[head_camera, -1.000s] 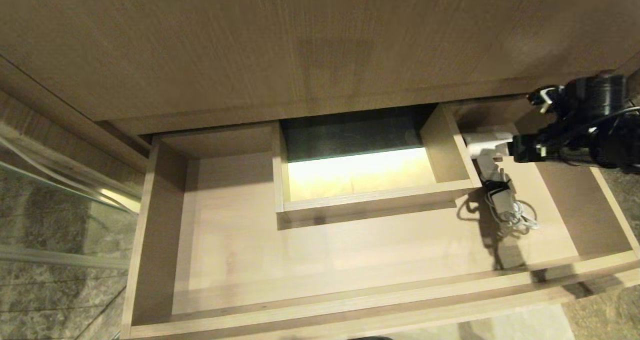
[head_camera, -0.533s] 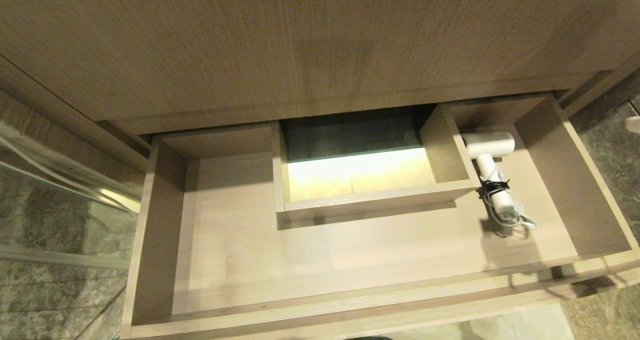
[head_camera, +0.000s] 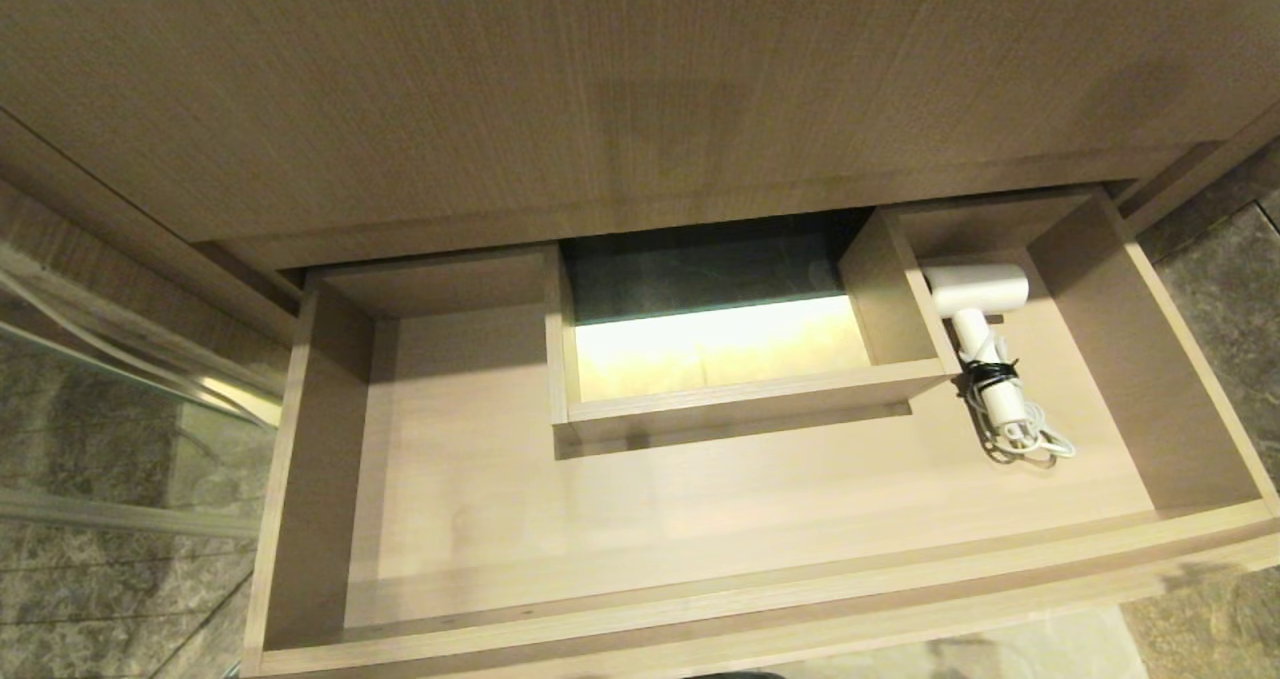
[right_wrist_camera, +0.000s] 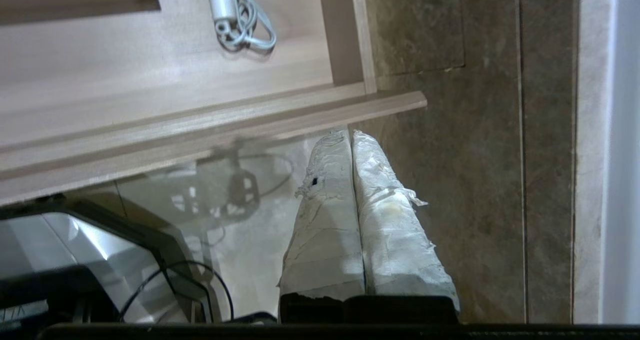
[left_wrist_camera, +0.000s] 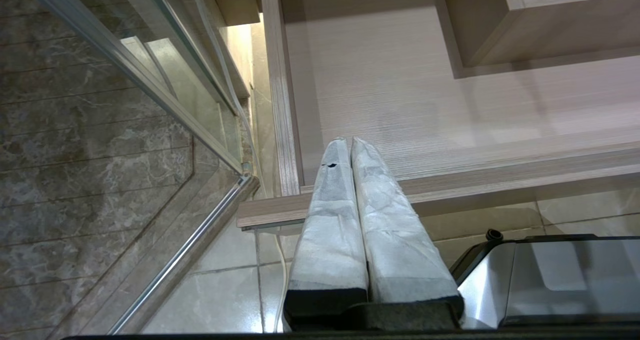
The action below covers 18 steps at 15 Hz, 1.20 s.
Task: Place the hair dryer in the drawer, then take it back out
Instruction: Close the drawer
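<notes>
We see the drawer (head_camera: pixel 700 599) pulled open, and the dryer (head_camera: pixel 975 299) lying in its right section, barrel toward the back, against the wall of the cut-out (head_camera: pixel 720 344), handle toward the front, with the tied cord (head_camera: pixel 1020 437) at its end. Our right gripper (right_wrist_camera: pixel 350 135) hangs outside the drawer's front right corner, fingers pressed together, seemingly empty. Our left gripper (left_wrist_camera: pixel 348 142) hangs at the front left corner, also closed.
</notes>
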### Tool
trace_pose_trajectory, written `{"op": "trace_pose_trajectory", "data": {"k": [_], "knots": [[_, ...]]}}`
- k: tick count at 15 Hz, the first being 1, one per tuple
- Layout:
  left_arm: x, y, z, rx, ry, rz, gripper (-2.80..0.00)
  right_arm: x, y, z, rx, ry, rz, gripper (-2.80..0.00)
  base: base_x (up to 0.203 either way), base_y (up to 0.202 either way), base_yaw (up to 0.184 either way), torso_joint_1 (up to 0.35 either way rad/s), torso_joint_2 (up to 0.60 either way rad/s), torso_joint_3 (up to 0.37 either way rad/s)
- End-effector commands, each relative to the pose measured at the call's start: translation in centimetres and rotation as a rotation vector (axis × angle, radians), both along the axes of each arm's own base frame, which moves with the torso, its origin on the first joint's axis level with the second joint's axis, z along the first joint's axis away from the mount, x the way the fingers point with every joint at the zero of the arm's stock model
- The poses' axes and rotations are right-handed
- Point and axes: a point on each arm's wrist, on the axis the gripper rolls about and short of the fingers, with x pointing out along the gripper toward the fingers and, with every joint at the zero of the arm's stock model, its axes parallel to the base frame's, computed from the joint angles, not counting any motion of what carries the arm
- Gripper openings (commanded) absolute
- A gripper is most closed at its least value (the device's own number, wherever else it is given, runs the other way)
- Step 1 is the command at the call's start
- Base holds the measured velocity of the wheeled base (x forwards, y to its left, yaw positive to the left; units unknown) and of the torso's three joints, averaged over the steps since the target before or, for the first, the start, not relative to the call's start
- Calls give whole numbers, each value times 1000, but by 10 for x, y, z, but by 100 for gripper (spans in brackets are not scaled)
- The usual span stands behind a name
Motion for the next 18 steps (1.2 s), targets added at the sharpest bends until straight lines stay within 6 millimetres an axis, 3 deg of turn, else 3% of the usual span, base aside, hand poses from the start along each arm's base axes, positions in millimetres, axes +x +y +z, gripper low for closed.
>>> {"op": "trace_pose_trajectory", "data": {"k": [1, 8, 12, 18], "knots": [[0, 0, 0, 0, 0, 1, -280, -8, 0, 1, -4, -30, -7, -280, 0, 0, 0, 0, 0, 0], [0, 0, 0, 0, 1, 1, -280, -3, 2, -8, 80, 8, 81, -280, 0, 0, 0, 0, 0, 0], [0, 0, 0, 0, 0, 1, -280, 6, 2, -28, 115, 35, 85, -280, 0, 0, 0, 0, 0, 0], [0, 0, 0, 0, 0, 1, -280, 6, 3, -24, 133, -6, 95, -280, 0, 0, 0, 0, 0, 0]]}}
